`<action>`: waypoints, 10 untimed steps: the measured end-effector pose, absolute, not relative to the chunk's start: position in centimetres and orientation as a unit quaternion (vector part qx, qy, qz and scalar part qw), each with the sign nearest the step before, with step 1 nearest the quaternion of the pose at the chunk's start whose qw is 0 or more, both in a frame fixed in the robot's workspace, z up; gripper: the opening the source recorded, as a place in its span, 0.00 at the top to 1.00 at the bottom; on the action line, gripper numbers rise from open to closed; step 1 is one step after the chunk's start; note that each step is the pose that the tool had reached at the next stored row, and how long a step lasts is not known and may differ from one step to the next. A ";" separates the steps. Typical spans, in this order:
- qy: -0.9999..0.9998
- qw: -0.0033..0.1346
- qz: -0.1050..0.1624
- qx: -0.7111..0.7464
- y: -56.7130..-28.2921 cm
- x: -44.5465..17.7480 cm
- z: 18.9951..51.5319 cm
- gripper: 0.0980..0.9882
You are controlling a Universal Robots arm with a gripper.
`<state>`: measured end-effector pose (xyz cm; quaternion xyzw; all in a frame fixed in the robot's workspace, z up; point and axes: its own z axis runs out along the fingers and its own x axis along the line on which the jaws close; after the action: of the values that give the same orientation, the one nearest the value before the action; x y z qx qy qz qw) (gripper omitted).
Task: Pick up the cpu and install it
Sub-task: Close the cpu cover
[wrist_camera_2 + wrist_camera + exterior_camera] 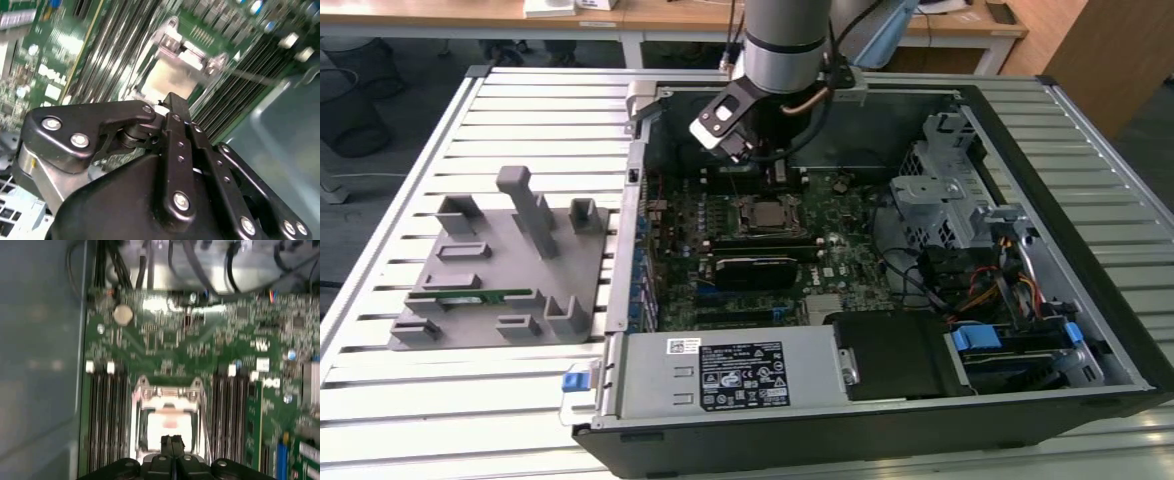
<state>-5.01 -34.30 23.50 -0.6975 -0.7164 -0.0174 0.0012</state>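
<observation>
Along the near edge of the slatted surface (520,95), seen in the exterior view: an open computer case (1067,140) lying on its side. Just inside its near wall, a silver power supply (720,370), and beside that, toward the exterior view's right, a black drive bay (901,355).

Toward the exterior view's left edge of the surface, outside the case: a grey parts holder (467,255) with upright posts. Resting in one of its near slots, a green memory stick (480,296).

Farther in, flat on the case floor: the green motherboard (847,250), with a black rectangular block (754,268) on it. Just beyond the block, the metal-framed socket (765,215).

Seated in that socket, framed by the bright clamp and flanked by long dark memory slots in both wrist views: the cpu (170,422), pale and square.

Directly over its edge, the black fingers (166,444), pressed together tip to tip with nothing visible between them. Touching the cpu or only hovering just above it: cannot tell.

Above the far half of the case, the silver arm (785,40), reaching down.

Beyond the far edge of the surface, wooden desks (667,15).
</observation>
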 end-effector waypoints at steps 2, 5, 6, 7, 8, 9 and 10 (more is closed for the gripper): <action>-0.716 0.001 -0.017 -0.698 -34.3 -5.7 23.3 0.99; -0.716 0.001 -0.017 -0.698 -34.3 -6.2 23.0 0.99; -0.716 0.001 -0.017 -0.697 -34.3 -6.3 22.8 0.99; -0.716 0.001 -0.017 -0.698 -34.3 -6.5 22.7 0.99; -0.716 0.001 -0.017 -0.697 -34.3 -6.5 22.6 0.99; -0.716 0.001 -0.017 -0.698 -34.3 -6.6 22.5 0.99; -0.716 0.001 -0.017 -0.698 -34.3 -6.7 22.4 0.99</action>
<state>-6.70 -34.30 22.36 -0.6975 -0.7164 -0.0175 0.0013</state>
